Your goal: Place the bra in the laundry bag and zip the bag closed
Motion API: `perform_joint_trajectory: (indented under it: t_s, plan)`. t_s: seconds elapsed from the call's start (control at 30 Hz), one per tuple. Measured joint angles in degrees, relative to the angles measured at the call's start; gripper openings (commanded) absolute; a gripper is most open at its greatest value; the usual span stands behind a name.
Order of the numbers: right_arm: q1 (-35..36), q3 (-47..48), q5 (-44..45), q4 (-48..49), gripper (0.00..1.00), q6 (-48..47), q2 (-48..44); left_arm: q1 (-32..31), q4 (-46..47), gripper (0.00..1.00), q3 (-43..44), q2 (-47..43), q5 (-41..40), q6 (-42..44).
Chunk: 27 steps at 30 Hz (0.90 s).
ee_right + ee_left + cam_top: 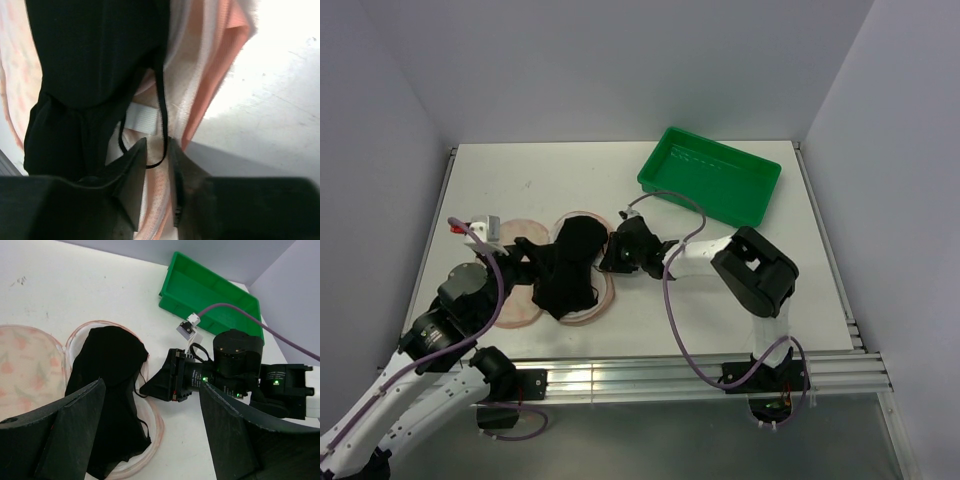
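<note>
The peach-pink laundry bag (517, 308) lies open on the table, its two round halves side by side. The black bra (570, 265) lies over the right half and spills onto its rim. My left gripper (532, 265) hovers over the bag's middle; in the left wrist view it (155, 440) is wide open and empty, with the bra (107, 385) by its left finger. My right gripper (610, 258) is at the bag's right rim. In the right wrist view it (156, 160) is slightly open over the rim fabric (220, 65), with a thin bra strap (160, 100) looping between the fingers.
A green plastic tray (720, 170) stands at the back right, also in the left wrist view (210, 290). A purple cable (685, 205) arcs over the right arm. Walls close in the table on three sides; a metal rail runs along its near edge.
</note>
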Motion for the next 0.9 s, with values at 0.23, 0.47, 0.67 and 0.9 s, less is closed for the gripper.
perform_joint_trajectory:
  t_s: [0.23, 0.47, 0.67, 0.9]
  plan:
    - [0.4, 0.2, 0.3, -2.2, 0.47, -2.5, -2.7, 0.0, -1.0, 0.87, 0.0, 6.0, -0.2, -2.6]
    - [0.5, 0.1, -0.7, -2.8, 0.67, -4.3, -8.6, 0.0, -0.5, 0.87, 0.0, 11.9, -0.9, -5.4]
    - [0.5, -1.7, -2.2, -2.7, 0.68, -5.6, -13.6, 1.6, 1.8, 0.84, 0.1, 18.2, -1.3, -7.0]
    - [0.5, -10.8, -3.9, -2.8, 0.02, -6.7, -19.4, 16.0, 2.0, 0.71, 0.1, 20.6, 1.8, -7.8]
